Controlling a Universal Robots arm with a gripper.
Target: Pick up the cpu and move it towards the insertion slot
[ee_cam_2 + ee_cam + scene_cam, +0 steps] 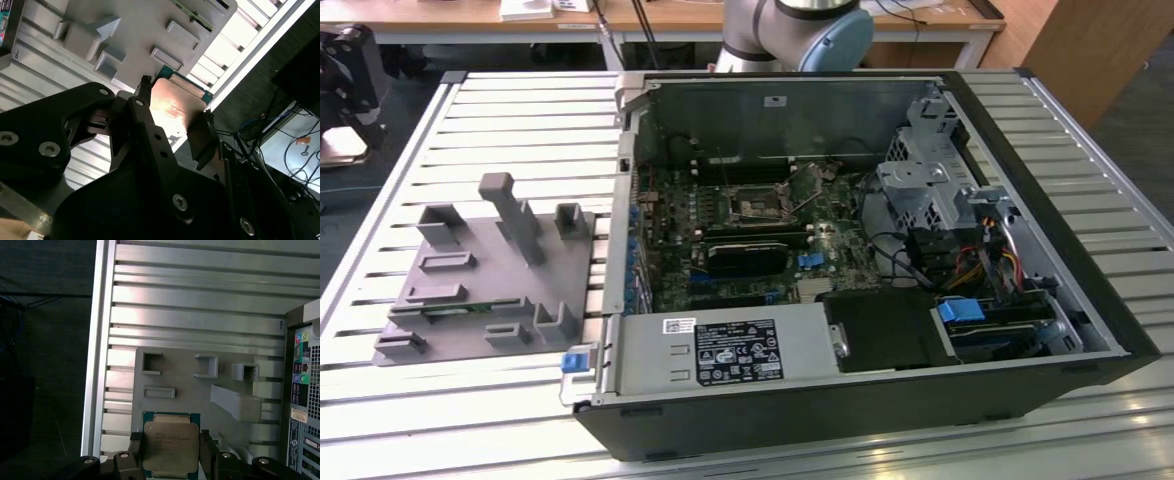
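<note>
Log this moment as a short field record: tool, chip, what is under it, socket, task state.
tool: tool shut on the chip, one finger against each of two opposite edges
chip: chip with metal top facing the first wrist view, green rim showing
under it: grey fixture plate on the slatted table
lifted or resting: lifted
socket: socket on the board inside the open computer case
task state: chip gripped over the plate, beside the case, not at the socket
</note>
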